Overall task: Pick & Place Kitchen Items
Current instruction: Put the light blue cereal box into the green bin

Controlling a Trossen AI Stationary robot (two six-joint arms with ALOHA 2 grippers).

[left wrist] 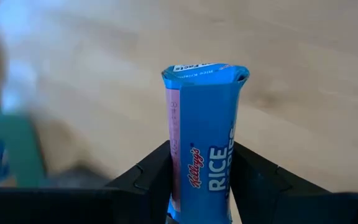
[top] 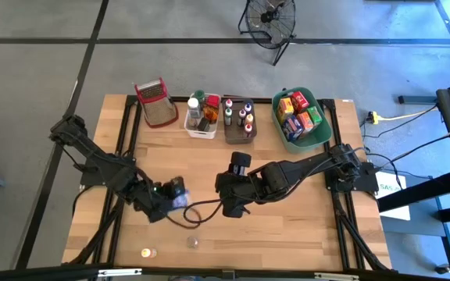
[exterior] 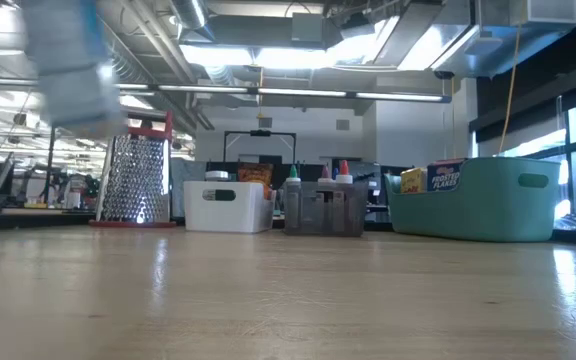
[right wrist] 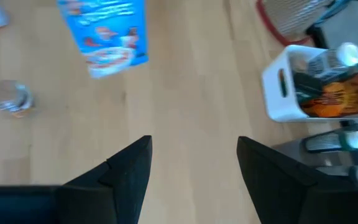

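A: Which hand has the item at present?

B: The left hand (top: 176, 195). Its two dark fingers (left wrist: 148, 177) are clamped on the broad faces of a blue cereal box (left wrist: 205, 143). The box stands out lengthwise from the fingers, its top flap farthest from the wrist.

A: And where does the box need to travel?

B: My estimate is the green bin (top: 301, 119) at the far right of the bench (top: 287, 226); it already contains similar small boxes. From the left hand that bin lies away across the bench and to the right. The right hand (top: 235, 209) is the nearer of the two to the bin. It hangs just to the right of the left hand, jaws wide, holding nothing.

A: Does any view add detail?

B: Yes. The left wrist view shows the lettering and the grip itself, which the overhead view reduces to a pale spot. The right wrist view shows the broad printed face of the box, plus a small clear jar (right wrist: 10, 98) standing on the bench and the white bin (right wrist: 319, 84). The low view shows the box only as a blur, raised clear of the bench.
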